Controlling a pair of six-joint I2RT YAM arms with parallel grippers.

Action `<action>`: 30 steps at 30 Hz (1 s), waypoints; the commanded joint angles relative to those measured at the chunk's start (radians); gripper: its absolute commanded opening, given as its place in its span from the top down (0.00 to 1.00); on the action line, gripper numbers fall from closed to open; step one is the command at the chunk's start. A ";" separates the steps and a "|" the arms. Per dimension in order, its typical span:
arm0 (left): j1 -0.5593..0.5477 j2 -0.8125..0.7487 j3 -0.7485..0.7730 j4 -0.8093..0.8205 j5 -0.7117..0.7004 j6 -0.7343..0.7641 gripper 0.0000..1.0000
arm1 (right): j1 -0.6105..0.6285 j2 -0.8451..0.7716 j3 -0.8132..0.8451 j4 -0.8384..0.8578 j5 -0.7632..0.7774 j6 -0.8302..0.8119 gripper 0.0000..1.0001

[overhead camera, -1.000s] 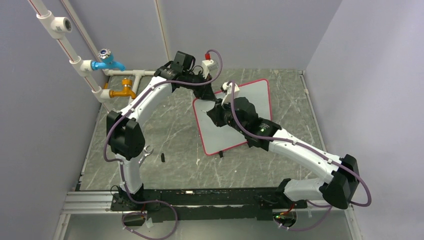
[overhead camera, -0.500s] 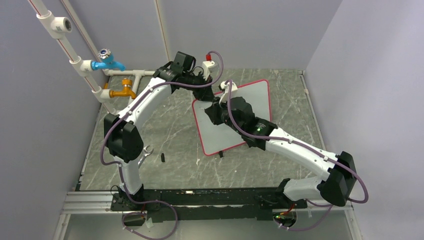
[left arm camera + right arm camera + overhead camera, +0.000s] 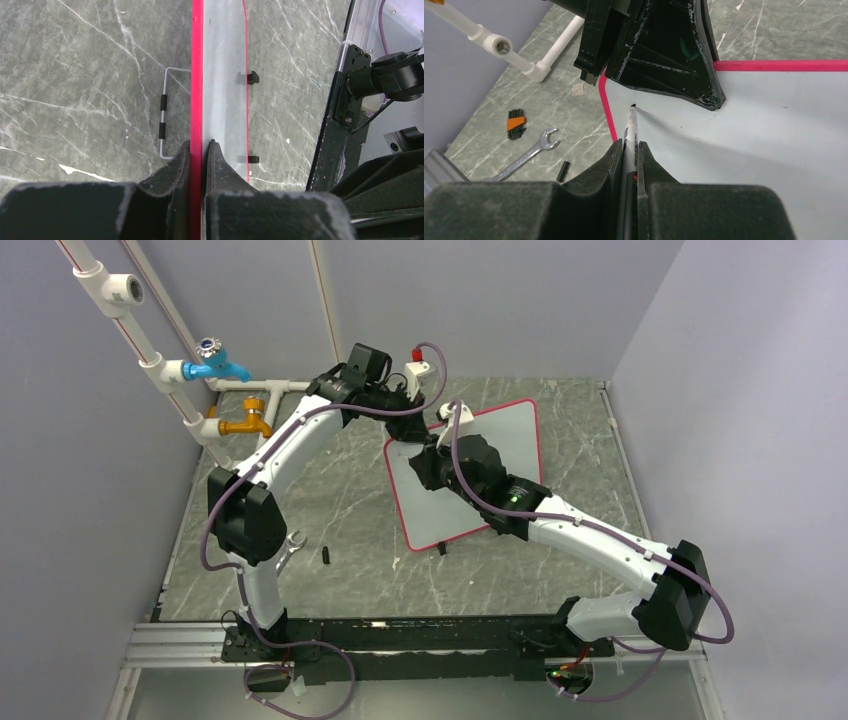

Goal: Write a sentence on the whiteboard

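The whiteboard (image 3: 510, 435) lies tilted on the grey table, white with a thin red rim. My left gripper (image 3: 430, 430) is shut on the rim at its far left corner. In the left wrist view the jaws (image 3: 198, 145) pinch the red edge, with the board (image 3: 222, 75) seen edge-on. My right gripper (image 3: 425, 465) is shut on a grey marker (image 3: 630, 130). The marker's black tip hovers at the board (image 3: 749, 125) near the left gripper's fingers (image 3: 664, 55). No letters of the sentence show on the visible board.
A wrench (image 3: 290, 545) and a small black cap (image 3: 326, 554) lie left of the board. Both show in the right wrist view, the wrench (image 3: 526, 155) near an orange-black piece (image 3: 515, 124). White pipes with a blue tap (image 3: 215, 365) and an orange tap (image 3: 248, 423) stand far left.
My right gripper has stayed almost in place with the marker, close to the left gripper. The left gripper keeps its hold on the rim.
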 commanded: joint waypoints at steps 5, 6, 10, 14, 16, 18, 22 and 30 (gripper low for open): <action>-0.019 -0.004 -0.030 -0.065 -0.179 0.112 1.00 | 0.021 -0.030 -0.034 -0.016 0.041 0.027 1.00; -0.020 -0.006 -0.032 -0.063 -0.179 0.112 1.00 | 0.025 -0.034 -0.045 -0.021 0.043 0.033 1.00; -0.021 -0.009 -0.033 -0.063 -0.179 0.113 1.00 | 0.045 -0.058 -0.087 -0.039 0.055 0.062 1.00; -0.021 -0.006 -0.030 -0.065 -0.178 0.111 1.00 | 0.063 -0.073 -0.101 -0.058 0.065 0.081 1.00; -0.021 -0.007 -0.030 -0.064 -0.179 0.111 1.00 | 0.072 -0.076 -0.088 -0.070 0.068 0.083 1.00; -0.023 -0.009 -0.032 -0.065 -0.182 0.112 1.00 | 0.079 -0.078 -0.066 -0.081 0.072 0.078 1.00; -0.024 -0.012 -0.034 -0.066 -0.185 0.115 1.00 | 0.086 -0.084 -0.019 -0.093 0.072 0.060 1.00; -0.026 -0.012 -0.033 -0.069 -0.188 0.120 1.00 | 0.086 -0.095 0.033 -0.079 0.143 0.057 1.00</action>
